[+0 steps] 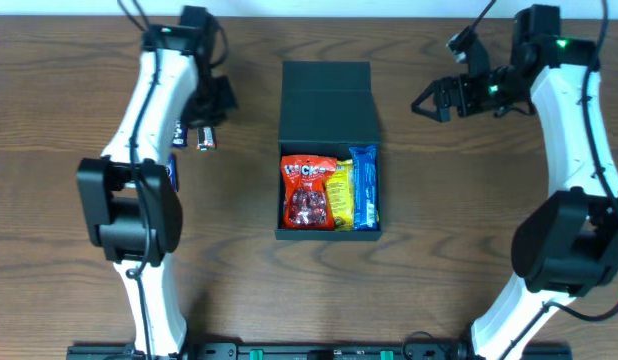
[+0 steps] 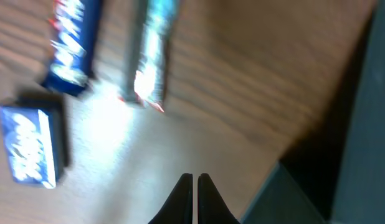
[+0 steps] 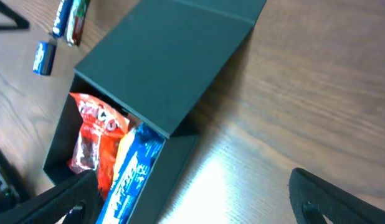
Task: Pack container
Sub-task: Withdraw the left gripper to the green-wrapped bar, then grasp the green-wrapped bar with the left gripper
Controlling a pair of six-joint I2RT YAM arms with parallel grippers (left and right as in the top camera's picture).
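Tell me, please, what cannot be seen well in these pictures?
- Overhead: the left arm covers part of the loose snacks; their labels are too small.
- Left wrist: blur makes their print unreadable; the right edge cuts off the container.
- Right wrist: the flap lid hides anything beneath it; the bottom edge cuts the packed snacks.

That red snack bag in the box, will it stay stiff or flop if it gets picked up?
The red snack bag looks crinkled and puffy, so it would probably sag and crumple rather than stay stiff. Its glossy film may be slippery. It sits tight against the yellow packet in the container, so lifting it might drag that neighbour.
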